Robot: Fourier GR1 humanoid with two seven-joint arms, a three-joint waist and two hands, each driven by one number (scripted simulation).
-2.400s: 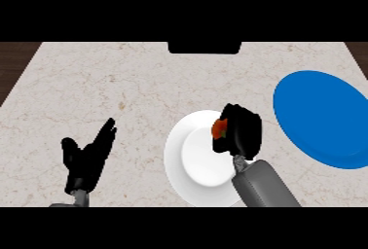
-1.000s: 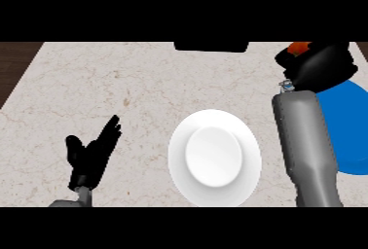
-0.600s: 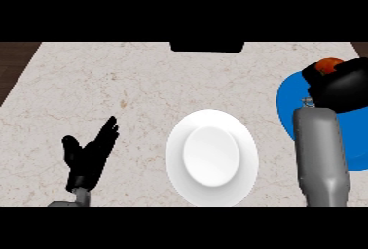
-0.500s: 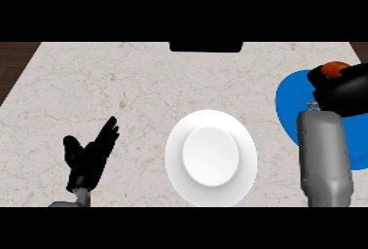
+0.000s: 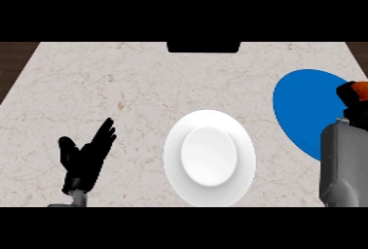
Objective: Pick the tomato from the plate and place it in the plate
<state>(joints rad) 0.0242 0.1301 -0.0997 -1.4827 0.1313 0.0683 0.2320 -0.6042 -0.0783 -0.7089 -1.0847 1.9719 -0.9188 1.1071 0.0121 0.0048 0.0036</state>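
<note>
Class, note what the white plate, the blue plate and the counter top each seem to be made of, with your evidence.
White plate: likely glazed ceramic, glossy, soft highlights in its well. Blue plate: unclear, perhaps plastic or matte ceramic; flat even colour, no shine. Counter top: stone-like, probably marble; beige with fine brown veins.

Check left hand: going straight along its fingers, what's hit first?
Likely nothing close. The left hand points up-right over bare counter, passing left of the white plate. It may near the dark object at the far edge; depth unclear.
</note>
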